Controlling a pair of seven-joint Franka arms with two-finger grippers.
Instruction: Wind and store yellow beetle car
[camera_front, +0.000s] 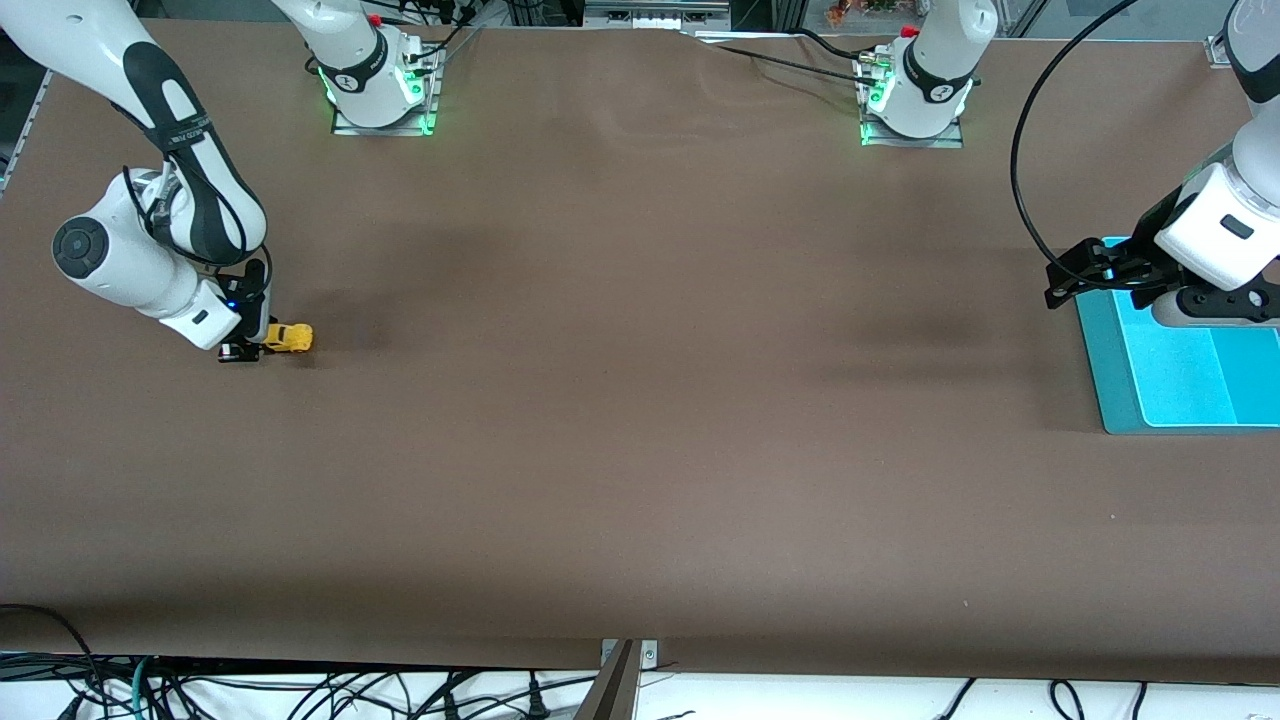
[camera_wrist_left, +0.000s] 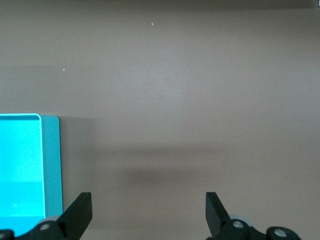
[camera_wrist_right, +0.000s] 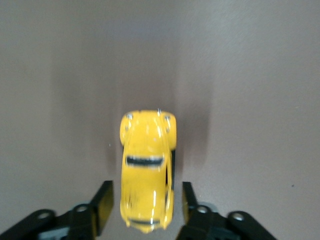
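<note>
Down at the frame's left edge, the right gripper (camera_front: 243, 350) sits low on the worktop (camera_front: 640, 420), its fingers (camera_wrist_right: 102, 205) parted, flanking the yellow beetle car (camera_front: 289, 338) with slim gaps. At the frame's right edge, the left gripper (camera_front: 1075, 275) waits with fingers spread wide over the teal tray (camera_front: 1098, 370), which holds nothing

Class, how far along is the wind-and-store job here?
Done: the yellow beetle car sits on the table. In hand: the right gripper straddles it, jaws parted, not touching. Left: storing it; the teal tray under the waiting, open left gripper shows no car.
</note>
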